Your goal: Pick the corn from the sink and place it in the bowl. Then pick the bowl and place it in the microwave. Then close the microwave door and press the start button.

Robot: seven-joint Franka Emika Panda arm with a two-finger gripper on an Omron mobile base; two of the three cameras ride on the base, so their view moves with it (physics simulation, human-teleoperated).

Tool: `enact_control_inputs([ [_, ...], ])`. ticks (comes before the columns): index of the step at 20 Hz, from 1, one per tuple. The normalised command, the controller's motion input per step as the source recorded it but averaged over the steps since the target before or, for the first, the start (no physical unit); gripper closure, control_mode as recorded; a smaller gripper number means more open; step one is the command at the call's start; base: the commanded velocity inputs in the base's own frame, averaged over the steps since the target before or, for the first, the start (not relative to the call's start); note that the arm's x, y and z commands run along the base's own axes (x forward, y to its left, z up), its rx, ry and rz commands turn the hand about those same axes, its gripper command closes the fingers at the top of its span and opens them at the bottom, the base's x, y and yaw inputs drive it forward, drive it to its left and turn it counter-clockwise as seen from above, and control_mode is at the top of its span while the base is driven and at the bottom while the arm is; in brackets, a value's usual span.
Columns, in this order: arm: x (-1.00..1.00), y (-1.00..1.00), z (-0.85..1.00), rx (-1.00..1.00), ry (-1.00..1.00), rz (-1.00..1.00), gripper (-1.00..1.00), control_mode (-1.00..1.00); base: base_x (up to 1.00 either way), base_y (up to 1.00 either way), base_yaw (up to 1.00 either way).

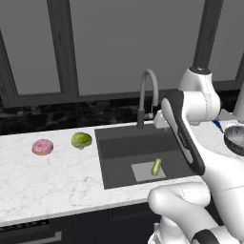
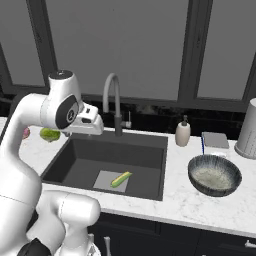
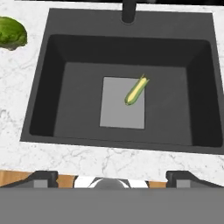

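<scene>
The corn (image 3: 136, 90), a short yellow cob with green husk, lies on the light grey square at the bottom of the dark sink (image 3: 74, 65). It shows as the corn (image 1: 156, 167) and corn (image 2: 121, 179) in the base views, inside the sink (image 1: 114, 147) (image 2: 100, 155). My gripper (image 3: 111, 177) hangs high above the basin's near edge, open wide and holding nothing. The woven grey-blue bowl (image 2: 215, 174) stands empty on the counter right of the sink, and part of the bowl (image 1: 236, 138) shows at the frame edge. The microwave and its door are out of view.
A curved steel faucet (image 2: 112, 95) rises behind the sink. Left of the sink lie a round green vegetable (image 1: 81, 140) and a pink donut (image 1: 42, 147). A soap bottle (image 2: 183, 133) and a grey canister (image 2: 248, 130) stand at the back right.
</scene>
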Motion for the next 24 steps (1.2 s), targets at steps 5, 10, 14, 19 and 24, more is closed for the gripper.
enact_control_inputs([
  [5, 0.05, -0.19, -0.60, 0.02, 0.18, 0.00, -1.00, -1.00, 0.00, 0.00, 0.00],
  [10, 0.12, -0.38, -0.46, 0.11, 0.12, -0.03, -1.00, -1.00, 0.00, 0.00, 0.00],
  [14, 0.21, -0.23, -0.53, 0.11, 0.10, -0.08, -1.00, -1.00, 0.00, 0.00, 0.00],
  [19, 0.28, -0.06, -0.55, 0.02, 0.07, -0.13, -1.00, -1.00, 0.00, 0.00, 0.00],
  [24, 0.42, 0.00, -0.46, 0.00, 0.13, -0.14, -1.00, -1.00, 0.00, 0.00, 0.00],
])
